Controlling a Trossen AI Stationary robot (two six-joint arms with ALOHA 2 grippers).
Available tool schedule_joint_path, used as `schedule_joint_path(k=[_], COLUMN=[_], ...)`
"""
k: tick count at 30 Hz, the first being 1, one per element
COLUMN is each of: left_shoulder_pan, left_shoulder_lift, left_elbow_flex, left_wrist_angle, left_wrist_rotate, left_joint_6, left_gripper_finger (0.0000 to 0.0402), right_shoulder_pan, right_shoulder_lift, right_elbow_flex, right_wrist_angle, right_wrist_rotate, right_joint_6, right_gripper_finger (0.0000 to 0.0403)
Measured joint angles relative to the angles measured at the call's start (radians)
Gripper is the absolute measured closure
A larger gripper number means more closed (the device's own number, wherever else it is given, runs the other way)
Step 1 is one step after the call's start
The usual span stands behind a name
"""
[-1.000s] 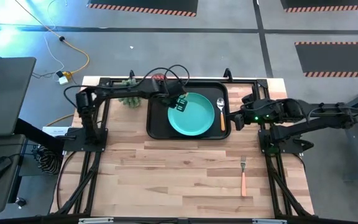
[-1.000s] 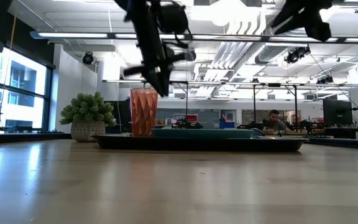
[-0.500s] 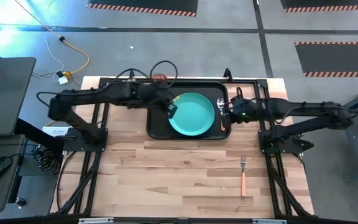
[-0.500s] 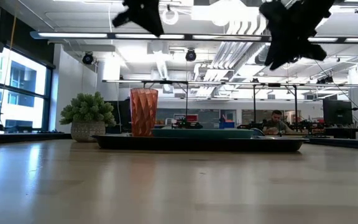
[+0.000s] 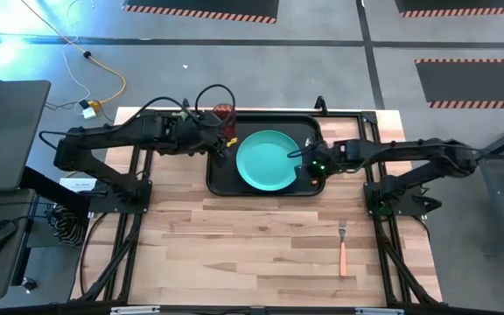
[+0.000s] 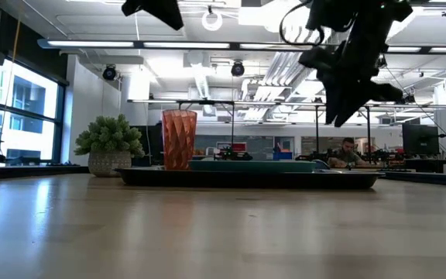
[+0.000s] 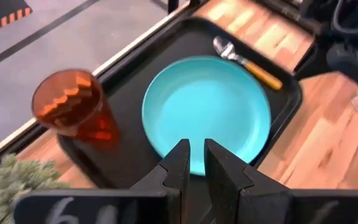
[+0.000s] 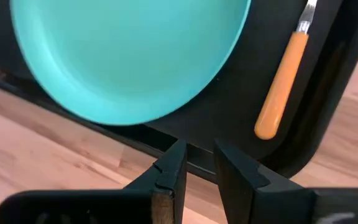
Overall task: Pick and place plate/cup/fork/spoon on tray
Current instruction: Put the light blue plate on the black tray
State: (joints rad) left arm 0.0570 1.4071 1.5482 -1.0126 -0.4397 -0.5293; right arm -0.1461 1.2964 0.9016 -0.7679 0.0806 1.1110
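The black tray (image 5: 220, 185) lies at the far middle of the table. On it rest the teal plate (image 5: 265, 161), flat, the red cup (image 5: 224, 113), upright in its far left corner, and the orange-handled spoon (image 7: 246, 58) along its right side. The fork (image 5: 342, 247) lies on the bare wood near the right edge. My left gripper (image 5: 227, 144) hangs high over the tray's left edge; its fingers (image 7: 194, 158) stand a narrow gap apart, holding nothing. My right gripper (image 5: 307, 166) hangs above the tray's near right corner beside the spoon's handle (image 8: 282, 79), its fingers narrowly apart and holding nothing.
A green spiky plant in a pot (image 6: 111, 144) stands on the table just left of the tray, under my left arm. Bare wood stretches from the tray to the near edge. A person sits at a desk (image 6: 345, 149) in the room beyond the table.
My left gripper has risen from over the plate's far left rim and drawn back toward the table's left, to above the tray's left edge. My right gripper has come in from the tray's right side, sunk lower and tipped further downward. Plate, cup and spoon have stayed put.
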Motion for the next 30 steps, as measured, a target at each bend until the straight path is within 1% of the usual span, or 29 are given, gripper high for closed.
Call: schedule_joint_path(k=[4, 10, 15, 23, 30], left_shoulder_pan=[0.0, 0.004, 0.004, 0.004, 0.004], left_shoulder_lift=[0.0, 0.0, 0.001, 0.0, 0.0], left_elbow_flex=[0.0, -0.016, -0.016, -0.016, -0.016], left_wrist_angle=[-0.045, -0.049, -0.049, -0.049, -0.049], left_wrist_rotate=[-0.021, -0.027, -0.027, -0.027, -0.027], left_joint_6=[0.022, 0.052, 0.071, 0.071, 0.08], left_gripper_finger=[0.0362, 0.0362, 0.0362, 0.0362, 0.0362], right_shoulder_pan=[-0.011, -0.012, -0.012, -0.012, -0.02], right_shoulder_lift=[0.066, 0.155, 0.215, 0.273, 0.295], right_elbow_flex=[0.0, 0.0, 0.0, 0.0, 0.0], right_wrist_angle=[0.037, 0.087, 0.096, 0.117, 0.174], right_wrist_rotate=[-0.019, -0.03, -0.03, -0.029, -0.029], right_joint_6=[0.016, 0.044, 0.06, 0.063, 0.063], right_gripper_finger=[0.0331, 0.0331, 0.0331, 0.0331, 0.0331])
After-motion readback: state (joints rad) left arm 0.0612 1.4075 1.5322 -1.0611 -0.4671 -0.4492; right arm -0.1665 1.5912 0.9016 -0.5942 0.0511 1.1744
